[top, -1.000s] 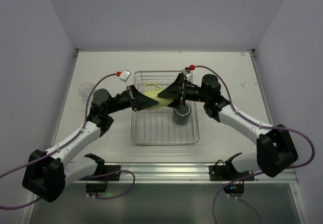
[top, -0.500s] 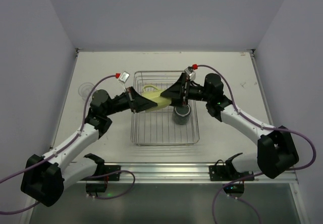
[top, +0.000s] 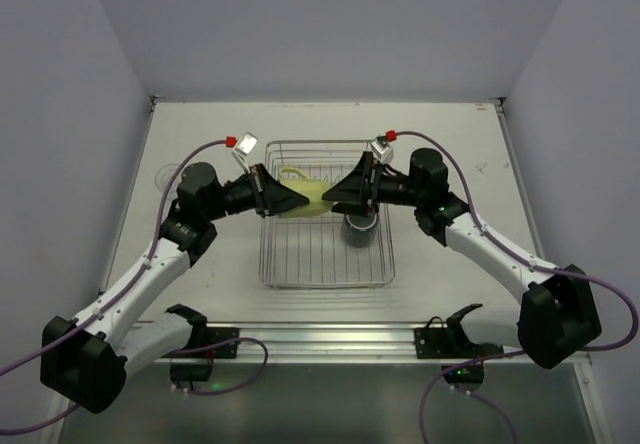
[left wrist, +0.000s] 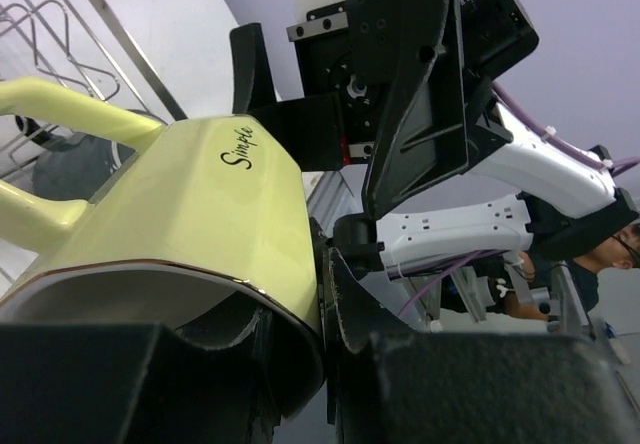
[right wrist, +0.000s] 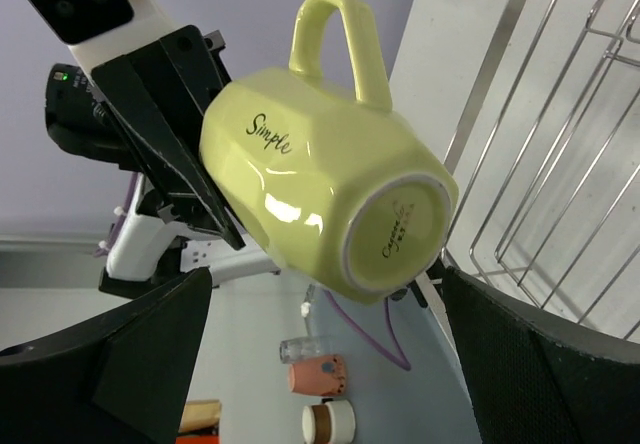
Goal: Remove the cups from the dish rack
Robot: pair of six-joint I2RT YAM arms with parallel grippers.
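The pale yellow cup, with a handle and the word "Simple", hangs on its side over the dish rack. My left gripper is shut on its rim, one finger inside and one outside. My right gripper is open just right of the cup, its fingers wide on either side of the cup's base without touching. The dark grey mug stands in the rack under the right gripper. One clear tumbler stands on the table at far left.
The rack's wire rim and prongs lie right below the cup. White table surrounds the rack. Walls close the left, back and right sides.
My right gripper has barely moved and is still open beside the yellow cup. The left arm has barely moved, keeping the cup in its grip.
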